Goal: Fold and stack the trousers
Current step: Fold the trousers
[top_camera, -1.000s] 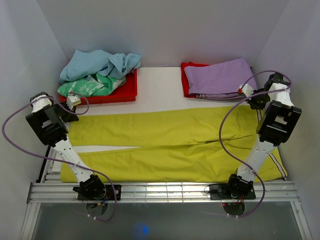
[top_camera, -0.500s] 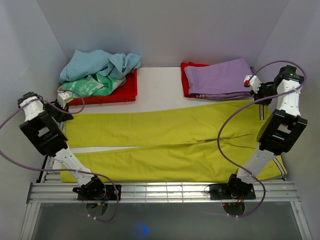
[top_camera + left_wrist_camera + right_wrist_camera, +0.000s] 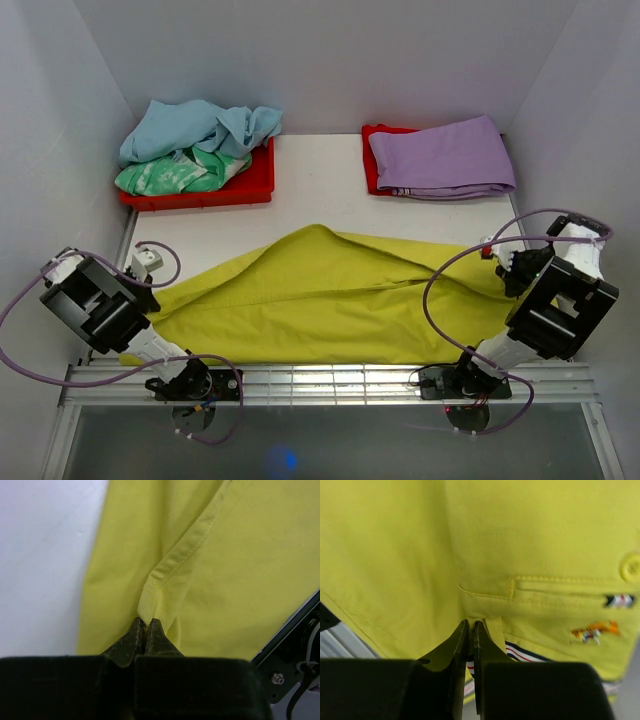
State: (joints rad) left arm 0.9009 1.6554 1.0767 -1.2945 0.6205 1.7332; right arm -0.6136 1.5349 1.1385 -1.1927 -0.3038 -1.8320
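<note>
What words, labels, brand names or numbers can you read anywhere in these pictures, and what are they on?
No readable text in any view.
Orange embroidered mark on the trousers, below the pocket: too blurred to read; it may be a logo.
Striped tab beside that pocket: stripes only, no letters visible.
</note>
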